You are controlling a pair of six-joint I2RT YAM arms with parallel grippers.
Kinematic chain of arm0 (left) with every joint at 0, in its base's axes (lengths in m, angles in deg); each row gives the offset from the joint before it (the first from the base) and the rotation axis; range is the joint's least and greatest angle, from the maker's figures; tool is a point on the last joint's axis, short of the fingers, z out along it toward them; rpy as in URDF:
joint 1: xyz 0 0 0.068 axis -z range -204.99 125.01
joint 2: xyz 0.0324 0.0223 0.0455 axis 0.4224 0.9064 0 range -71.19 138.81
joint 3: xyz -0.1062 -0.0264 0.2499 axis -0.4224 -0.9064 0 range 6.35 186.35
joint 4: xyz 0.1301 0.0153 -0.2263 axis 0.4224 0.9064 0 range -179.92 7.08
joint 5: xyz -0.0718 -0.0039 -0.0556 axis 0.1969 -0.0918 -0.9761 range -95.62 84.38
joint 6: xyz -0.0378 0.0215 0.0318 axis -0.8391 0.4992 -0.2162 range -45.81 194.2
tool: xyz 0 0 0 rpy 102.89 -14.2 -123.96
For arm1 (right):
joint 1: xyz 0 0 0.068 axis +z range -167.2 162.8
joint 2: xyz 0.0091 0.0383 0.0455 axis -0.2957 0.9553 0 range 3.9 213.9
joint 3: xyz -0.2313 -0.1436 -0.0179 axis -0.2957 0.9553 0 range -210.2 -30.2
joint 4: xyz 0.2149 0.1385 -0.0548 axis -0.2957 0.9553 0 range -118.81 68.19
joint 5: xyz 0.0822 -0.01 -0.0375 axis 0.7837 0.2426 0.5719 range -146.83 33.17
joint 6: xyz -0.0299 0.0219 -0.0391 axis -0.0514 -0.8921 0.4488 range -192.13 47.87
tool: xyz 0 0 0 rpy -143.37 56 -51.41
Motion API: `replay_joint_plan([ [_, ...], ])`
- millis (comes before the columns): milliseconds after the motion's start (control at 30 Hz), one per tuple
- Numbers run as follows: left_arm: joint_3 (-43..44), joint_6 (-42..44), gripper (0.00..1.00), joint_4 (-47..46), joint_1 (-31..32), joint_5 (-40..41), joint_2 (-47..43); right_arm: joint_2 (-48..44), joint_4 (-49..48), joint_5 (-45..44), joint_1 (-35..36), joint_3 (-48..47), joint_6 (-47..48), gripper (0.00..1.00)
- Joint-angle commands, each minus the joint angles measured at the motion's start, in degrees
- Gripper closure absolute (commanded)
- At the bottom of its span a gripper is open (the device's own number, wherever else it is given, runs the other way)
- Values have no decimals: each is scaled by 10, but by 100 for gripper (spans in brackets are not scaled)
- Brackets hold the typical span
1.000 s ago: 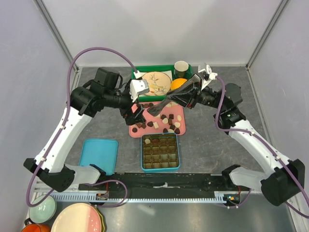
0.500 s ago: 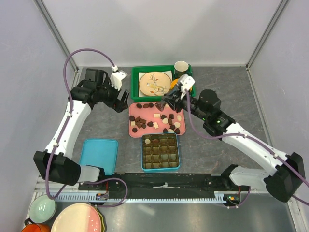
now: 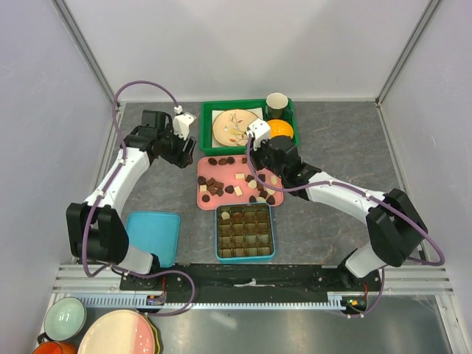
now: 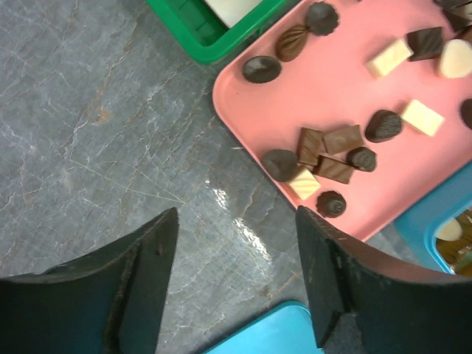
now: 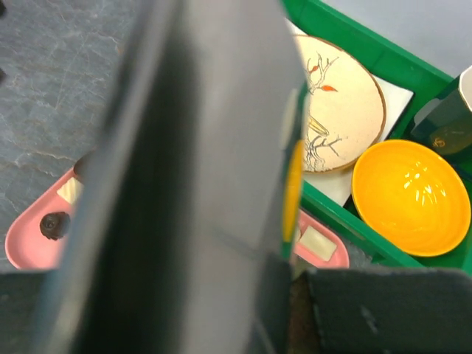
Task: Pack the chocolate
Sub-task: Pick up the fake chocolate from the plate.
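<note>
Left end effector (image 4: 236, 221) first: both dark fingers (image 4: 140, 287) are spread wide, released, with nothing between them but bare grey stone-look bench (image 4: 110, 133). Up and to the right of it lies the pink rounded plastic tray (image 4: 324, 88), and that's where the chocolate (image 4: 328, 151) is. Small dark brown, lighter brown and cream-white pieces, round, square and oval, lie loose across the tray, with a tight little cluster nearest the fingers. Just below the fingertips a corner of the flat teal lid (image 4: 273, 335) pokes in. Off to the right is the edge of the teal compartmented box (image 4: 431, 210).

Over to the right end effector (image 3: 254, 158): it hangs above the far side of the pink tray, right beside the green plastic crate (image 3: 207, 127). A blurred dark shape blocks most of its own camera, so whether it is clenched or released I cannot tell. Beyond it in the crate sit a cream round plate with a branch drawing (image 5: 343, 110), a glossy round orange item (image 5: 411, 195) and a dark green cup (image 5: 450, 110).

On the near side of the tray from that end effector, the teal box shows one cream-white piece in its far-left cell. The other cells are too dim to read.
</note>
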Motion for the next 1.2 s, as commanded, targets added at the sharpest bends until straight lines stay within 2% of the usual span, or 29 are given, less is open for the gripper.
replay_joint_plan([
  [0,-5,-30,31,-43,-13,17,21,4,-77,21,3,-30,-4,100],
  [233,-25,-43,32,-59,-20,30,25,19,-147,57,3,-8,-28,93],
  [300,-29,-44,30,-59,-21,37,22,26,-175,64,3,3,-41,89],
  [333,-32,-44,30,-60,-21,42,21,29,-184,63,3,7,-47,82],
  [567,-43,-38,28,-58,-23,53,5,51,-214,74,3,16,-79,68],
  [1167,-49,-30,27,-48,-24,55,-12,48,-195,55,3,38,-65,59],
])
